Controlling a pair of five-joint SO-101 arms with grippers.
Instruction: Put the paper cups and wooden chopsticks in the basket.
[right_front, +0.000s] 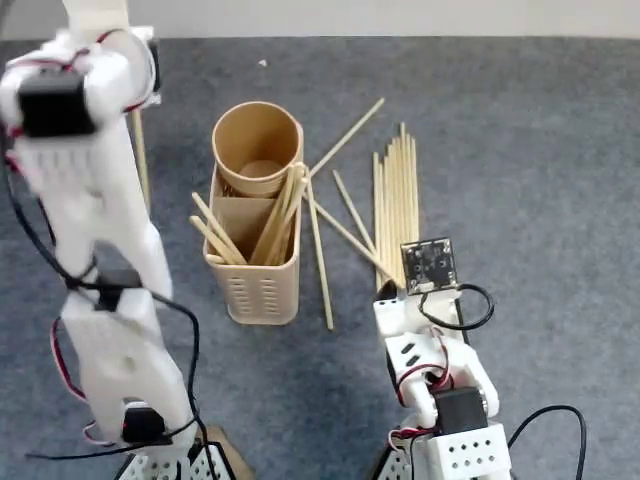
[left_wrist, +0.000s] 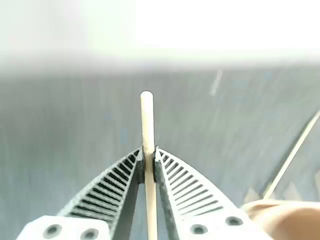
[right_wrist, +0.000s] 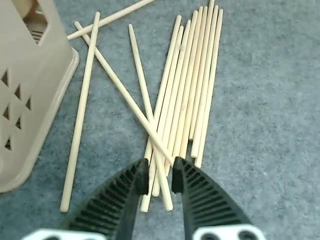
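The basket (right_front: 255, 270) stands at centre-left of the high view on the grey carpet (right_front: 520, 150); a paper cup (right_front: 257, 145) sits upright in its far end, and several basket chopsticks (right_front: 272, 225) lean inside the near end, their tips above the rim.

The left arm (right_front: 100, 250) fills the left edge of the high view; the left gripper (left_wrist: 148, 157) has its fingers closed tight on 1 held chopstick (left_wrist: 146, 120), which sticks out past the fingertips and hangs above the carpet at the upper left, well apart from the basket.

To the right of the basket lies a chopstick bundle (right_front: 397, 190), side by side and pointing away from the arms; 1 slanted chopstick (right_front: 347, 138) lies above it toward upper centre; 1 long chopstick (right_front: 320, 260) lies just beside the basket's right wall; 2 crossing chopsticks (right_wrist: 125, 95) slant over the bundle's near ends.

The right arm (right_front: 440, 390) is at lower right; the right gripper (right_wrist: 160, 175) is low over the near ends of the bundle, its fingers only narrowly apart with 2 or 3 stick ends between them; the sticks lie flat on the carpet; whether the fingers press on them cannot be told.
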